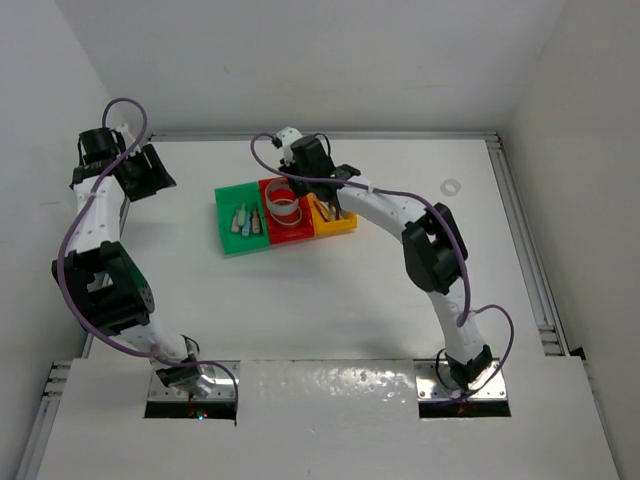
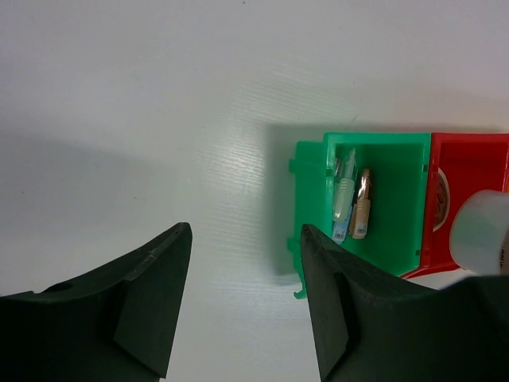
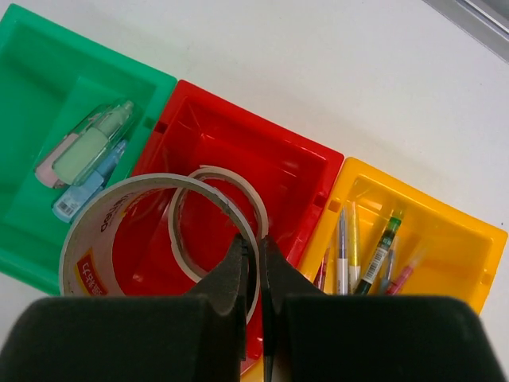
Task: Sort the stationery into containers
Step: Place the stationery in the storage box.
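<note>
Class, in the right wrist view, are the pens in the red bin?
No, the pens lie in the yellow bin; the red bin holds tape rolls.

Green bin (image 3: 36,56), red bin (image 3: 238,143) and yellow-orange bin (image 3: 449,247) stand on a white table (image 3: 318,64); the tape roll (image 3: 79,251) is off-white.

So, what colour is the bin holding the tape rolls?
Red bin, best seen in the right wrist view.

White robot arms, black joints
The left arm (image 1: 92,215) and right arm (image 1: 385,208) have white tubes, dark jaws and a looping purple cable (image 1: 126,99).
</note>
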You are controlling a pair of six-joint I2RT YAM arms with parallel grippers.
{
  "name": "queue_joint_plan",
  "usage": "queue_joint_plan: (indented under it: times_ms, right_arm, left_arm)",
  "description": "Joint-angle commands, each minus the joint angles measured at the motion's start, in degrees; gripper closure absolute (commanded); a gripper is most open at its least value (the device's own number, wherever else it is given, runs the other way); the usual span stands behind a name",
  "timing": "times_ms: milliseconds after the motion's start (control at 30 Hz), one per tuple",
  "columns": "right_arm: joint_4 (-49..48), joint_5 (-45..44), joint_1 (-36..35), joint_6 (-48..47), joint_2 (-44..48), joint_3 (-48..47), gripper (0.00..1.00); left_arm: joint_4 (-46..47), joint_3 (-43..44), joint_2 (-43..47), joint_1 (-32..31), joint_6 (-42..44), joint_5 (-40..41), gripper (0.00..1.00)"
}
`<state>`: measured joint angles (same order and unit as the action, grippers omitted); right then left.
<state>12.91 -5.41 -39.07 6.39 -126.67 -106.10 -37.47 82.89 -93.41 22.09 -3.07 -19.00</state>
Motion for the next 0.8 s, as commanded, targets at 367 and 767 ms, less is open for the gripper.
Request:
queue_joint_plan:
  times_ms: [367,767]
  right_arm:
    - [-5.4,-7.1,-0.7,1.4,-2.7,0.1,1.00]
    - [-7.4,-7.0,-2.2,0.4,-3.5,1.6,0.83]
  left_arm:
    - [2.3,-0.2,3.2,-0.7,-0.4,-1.6,0.45]
    - [2.1,0.0,3.0,-0.7,-0.5,-1.6,0.45]
